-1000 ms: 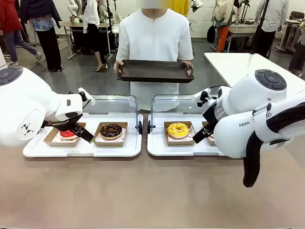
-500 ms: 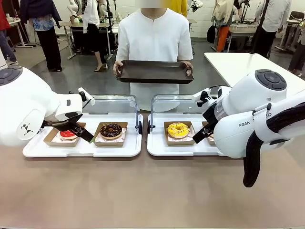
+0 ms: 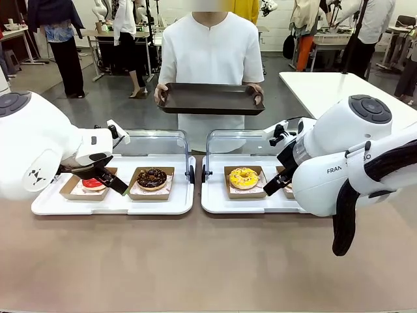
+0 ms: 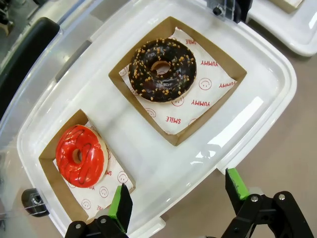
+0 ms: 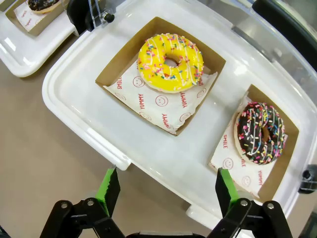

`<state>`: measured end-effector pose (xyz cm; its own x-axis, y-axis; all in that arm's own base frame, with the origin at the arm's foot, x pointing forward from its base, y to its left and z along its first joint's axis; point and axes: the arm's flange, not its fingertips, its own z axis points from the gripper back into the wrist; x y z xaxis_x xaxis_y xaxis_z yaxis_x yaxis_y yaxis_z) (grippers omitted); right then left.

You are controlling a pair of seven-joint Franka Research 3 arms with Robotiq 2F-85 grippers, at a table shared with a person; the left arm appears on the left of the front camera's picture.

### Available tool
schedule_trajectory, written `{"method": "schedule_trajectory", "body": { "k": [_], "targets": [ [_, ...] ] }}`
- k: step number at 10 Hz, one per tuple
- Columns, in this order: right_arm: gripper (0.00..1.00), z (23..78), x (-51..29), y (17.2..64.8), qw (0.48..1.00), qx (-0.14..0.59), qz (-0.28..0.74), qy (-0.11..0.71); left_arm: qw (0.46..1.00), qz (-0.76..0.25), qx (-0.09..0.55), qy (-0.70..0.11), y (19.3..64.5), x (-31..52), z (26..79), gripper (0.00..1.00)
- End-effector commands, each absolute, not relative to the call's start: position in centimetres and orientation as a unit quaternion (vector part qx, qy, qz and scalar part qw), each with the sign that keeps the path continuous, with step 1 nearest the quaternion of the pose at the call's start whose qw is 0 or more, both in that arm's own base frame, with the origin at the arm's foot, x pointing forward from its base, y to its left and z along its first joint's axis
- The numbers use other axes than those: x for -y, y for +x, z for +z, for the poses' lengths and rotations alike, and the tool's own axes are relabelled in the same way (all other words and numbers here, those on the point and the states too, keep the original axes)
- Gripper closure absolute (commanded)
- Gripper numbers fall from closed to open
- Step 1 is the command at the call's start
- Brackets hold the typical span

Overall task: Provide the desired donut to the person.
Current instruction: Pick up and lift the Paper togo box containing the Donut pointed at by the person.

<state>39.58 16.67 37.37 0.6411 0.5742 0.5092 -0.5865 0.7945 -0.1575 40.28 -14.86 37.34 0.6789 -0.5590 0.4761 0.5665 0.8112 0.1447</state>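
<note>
Donuts, four in all, sit in cardboard boxes on two white trays, none lifted yet. The red donut (image 4: 79, 155) lies at nine o'clock from the chocolate donut (image 4: 162, 69) on the left tray (image 3: 111, 208). On the right tray (image 3: 241, 208), the sprinkled donut (image 5: 261, 132) lies at three o'clock from the yellow donut (image 5: 170, 62). The left gripper (image 4: 177, 191) hovers over the first pair and the right gripper (image 5: 167, 181) over the second, both spread wide and holding nothing. At twelve o'clock across the table, the person (image 3: 212, 52) holds out a bare dark tray (image 3: 208, 96). Which donut is wanted I cannot tell, so picking and handing over look entirely left to do.
</note>
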Motion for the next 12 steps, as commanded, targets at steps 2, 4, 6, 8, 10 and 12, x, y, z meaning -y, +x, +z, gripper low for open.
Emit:
{"method": "schedule_trajectory", "body": {
  "k": [2,4,6,8,10,12],
  "targets": [
    [0.00,42.4,-15.7,39.1,0.917,0.268,0.293,0.017,0.917,-0.325,0.226,0.043,39.9,13.7,43.6,0.00],
    [0.00,47.2,-14.9,36.2,0.921,0.257,0.291,0.009,0.915,-0.337,0.215,0.050,37.7,12.9,48.6,0.00],
    [0.00,50.5,-14.7,32.3,0.923,0.241,0.300,-0.016,0.909,-0.352,0.221,0.038,35.1,11.8,52.8,0.00],
    [0.00,53.8,-14.3,27.7,0.910,0.271,0.313,-0.031,0.907,-0.347,0.240,0.014,32.0,10.2,55.3,0.00],
    [0.00,55.8,-13.9,25.7,0.908,0.287,0.304,-0.040,0.907,-0.336,0.253,0.013,30.9,9.1,56.5,0.00],
    [0.00,56.4,-14.0,25.1,0.905,0.294,0.305,-0.041,0.912,-0.322,0.253,0.007,31.1,8.6,56.2,0.00]
  ]
}}
